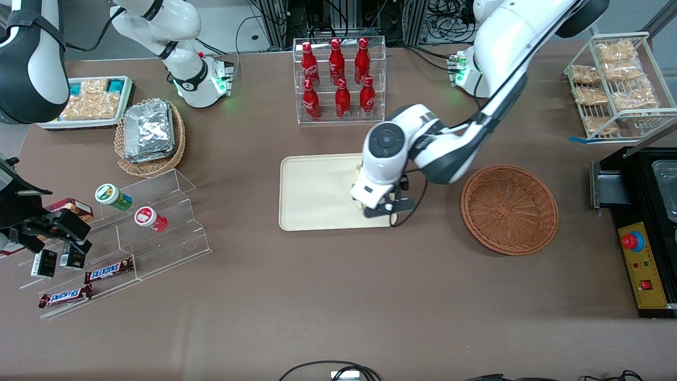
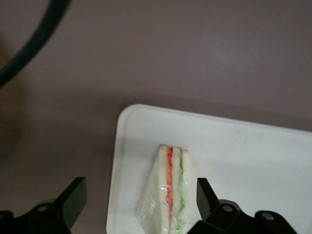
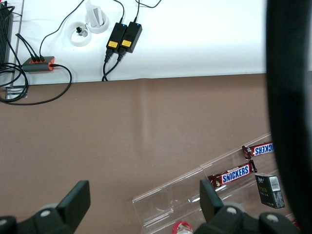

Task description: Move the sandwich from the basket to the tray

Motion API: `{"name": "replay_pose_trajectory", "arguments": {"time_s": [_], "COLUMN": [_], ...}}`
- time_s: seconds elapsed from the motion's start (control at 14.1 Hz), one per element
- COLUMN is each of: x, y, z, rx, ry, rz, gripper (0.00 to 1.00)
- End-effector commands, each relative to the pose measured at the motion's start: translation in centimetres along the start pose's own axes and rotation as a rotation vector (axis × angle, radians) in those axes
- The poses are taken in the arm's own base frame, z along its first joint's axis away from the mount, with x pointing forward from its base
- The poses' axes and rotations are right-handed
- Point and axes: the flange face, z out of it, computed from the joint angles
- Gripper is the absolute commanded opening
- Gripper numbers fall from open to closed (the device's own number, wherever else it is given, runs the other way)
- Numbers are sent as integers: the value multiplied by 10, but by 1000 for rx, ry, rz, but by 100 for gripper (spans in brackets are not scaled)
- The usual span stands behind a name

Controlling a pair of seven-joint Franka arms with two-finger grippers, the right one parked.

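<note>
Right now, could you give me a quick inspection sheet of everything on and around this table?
Surface: brown table cloth, flat.
Job's things: wrapped triangular wedge sandwich lies on the cream-beige rectangular plastic tray; reddish-brown round wicker basket holds nothing seen.
Clutter: red bottles in a clear rack; foil packets in a tan wicker basket; Snickers bars and small cans on clear acrylic steps; snack bags on a white wire shelf.
Grippers: left arm's end effector open, fingers either side of the sandwich over the tray.
Cables: black cable looping from the wrist.
Surroundings: black control box with red button.
</note>
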Motion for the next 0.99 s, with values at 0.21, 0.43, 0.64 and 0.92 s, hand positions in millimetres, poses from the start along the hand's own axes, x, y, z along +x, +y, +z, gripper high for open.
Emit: {"name": "replay_pose_trajectory", "arguments": {"time_s": [0.21, 0.43, 0.64, 0.92], "x": [61, 95, 116, 130], "y": [-98, -160, -209, -277], "z": [-59, -81, -104, -133], "rx": [58, 88, 88, 87], "ry": [-1, 3, 31, -65], "rz": [-199, -309, -376, -240], "gripper": [99, 99, 99, 99]}}
